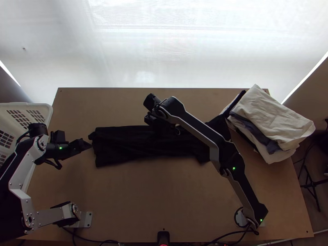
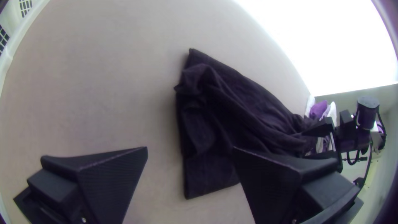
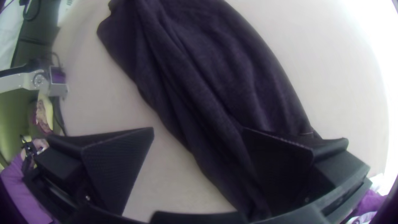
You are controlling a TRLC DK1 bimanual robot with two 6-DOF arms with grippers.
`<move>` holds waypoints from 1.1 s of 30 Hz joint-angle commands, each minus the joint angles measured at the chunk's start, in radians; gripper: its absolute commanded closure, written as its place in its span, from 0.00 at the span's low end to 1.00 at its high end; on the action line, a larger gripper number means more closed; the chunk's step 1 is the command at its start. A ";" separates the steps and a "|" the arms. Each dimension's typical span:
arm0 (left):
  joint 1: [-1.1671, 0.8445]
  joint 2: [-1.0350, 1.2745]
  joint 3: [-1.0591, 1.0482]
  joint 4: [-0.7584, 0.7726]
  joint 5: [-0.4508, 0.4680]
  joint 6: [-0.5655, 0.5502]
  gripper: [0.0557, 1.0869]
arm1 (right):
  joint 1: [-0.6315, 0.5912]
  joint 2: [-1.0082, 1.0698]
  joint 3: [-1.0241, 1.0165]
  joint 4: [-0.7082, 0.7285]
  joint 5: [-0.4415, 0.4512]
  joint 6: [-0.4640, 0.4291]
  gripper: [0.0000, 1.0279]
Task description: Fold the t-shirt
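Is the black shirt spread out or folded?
Not spread: the black shirt lies in a long, narrow strip with lengthwise creases. Number of folds: cannot tell.

Top view: pale, brightly backlit screen (image 1: 184, 53) at 12 o'clock; narrow strips of light at its margins, toward 10 and 2 o'clock; light wooden table (image 1: 164, 197), central; black stand (image 1: 313, 184) beyond its edge, toward 4 o'clock.
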 commanded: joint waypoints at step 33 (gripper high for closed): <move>-0.166 0.175 -0.085 0.333 0.076 -0.046 0.05 | -0.048 0.087 0.000 0.066 -0.004 0.002 0.04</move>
